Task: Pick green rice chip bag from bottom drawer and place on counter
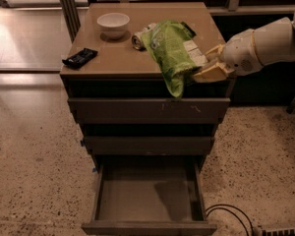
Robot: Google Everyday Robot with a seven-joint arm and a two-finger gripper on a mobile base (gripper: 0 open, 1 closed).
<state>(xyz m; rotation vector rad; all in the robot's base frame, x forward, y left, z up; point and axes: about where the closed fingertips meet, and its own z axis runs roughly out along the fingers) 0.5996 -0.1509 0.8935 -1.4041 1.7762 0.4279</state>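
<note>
My gripper (205, 63) comes in from the right and is shut on the green rice chip bag (171, 54), a crinkled light-green bag with white patches. I hold the bag in the air over the front right part of the counter (118, 58); its lower end hangs past the counter's front edge. The bottom drawer (148, 195) stands pulled open below, and nothing shows inside it. The bag hides part of the counter behind it.
On the counter are a white bowl (113, 23) at the back left, a crushed silver can (137, 39) partly behind the bag, and a small black wrapper (79, 57) at the left edge. The two upper drawers (147, 111) are shut. A black cable (226, 214) lies on the floor.
</note>
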